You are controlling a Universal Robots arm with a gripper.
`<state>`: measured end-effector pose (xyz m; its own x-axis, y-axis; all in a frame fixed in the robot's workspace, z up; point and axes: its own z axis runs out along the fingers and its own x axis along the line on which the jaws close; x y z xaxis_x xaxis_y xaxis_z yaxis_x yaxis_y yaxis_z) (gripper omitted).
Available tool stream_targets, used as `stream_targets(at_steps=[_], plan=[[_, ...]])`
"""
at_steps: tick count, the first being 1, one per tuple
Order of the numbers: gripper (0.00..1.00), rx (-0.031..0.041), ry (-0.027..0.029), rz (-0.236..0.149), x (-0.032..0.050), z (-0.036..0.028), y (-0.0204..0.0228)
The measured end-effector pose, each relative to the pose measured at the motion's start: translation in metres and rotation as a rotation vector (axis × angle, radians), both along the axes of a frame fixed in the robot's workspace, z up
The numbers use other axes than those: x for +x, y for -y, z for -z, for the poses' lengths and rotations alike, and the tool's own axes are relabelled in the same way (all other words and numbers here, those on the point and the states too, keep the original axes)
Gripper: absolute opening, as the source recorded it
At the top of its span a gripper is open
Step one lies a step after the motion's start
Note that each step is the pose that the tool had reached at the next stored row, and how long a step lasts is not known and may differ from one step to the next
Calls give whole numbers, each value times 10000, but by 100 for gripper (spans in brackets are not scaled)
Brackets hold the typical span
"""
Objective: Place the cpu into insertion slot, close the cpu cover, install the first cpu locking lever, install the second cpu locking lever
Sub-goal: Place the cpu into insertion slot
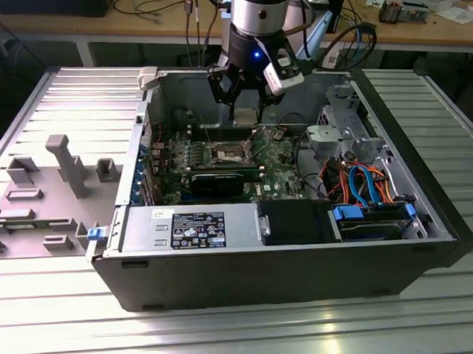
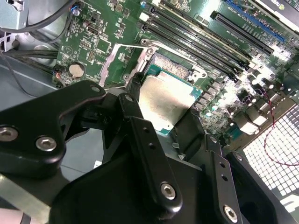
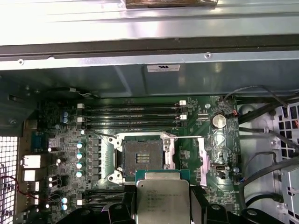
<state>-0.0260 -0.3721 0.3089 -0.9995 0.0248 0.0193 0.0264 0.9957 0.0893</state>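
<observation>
One open PC case sits on a ribbed metal table. Wooden bench with cables runs behind the arm. Grey fixture tray is well off to the exterior view's left of the claw.

Claw hangs inside the case, over the green motherboard. Memory slots lie just past the socket from the claw.

Cpu cover: shiny steel frame, flipped open to one side of the socket, board showing through its window.

Insertion slot is just ahead of the fingertips and below them. Dark centre, shiny metal rim, nothing seated in it.

Claw is clamped on the cpu, one black finger on each of two opposite edges. Cpu is a flat square with a silver-grey metal top and a thin green edge. It's held level above the board, beside the slot, not in it.
</observation>
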Motion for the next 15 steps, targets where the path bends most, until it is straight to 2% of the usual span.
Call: stream_targets(at_steps=[15], plan=[[55, -11, 0, 1, -10, 45, 17]])
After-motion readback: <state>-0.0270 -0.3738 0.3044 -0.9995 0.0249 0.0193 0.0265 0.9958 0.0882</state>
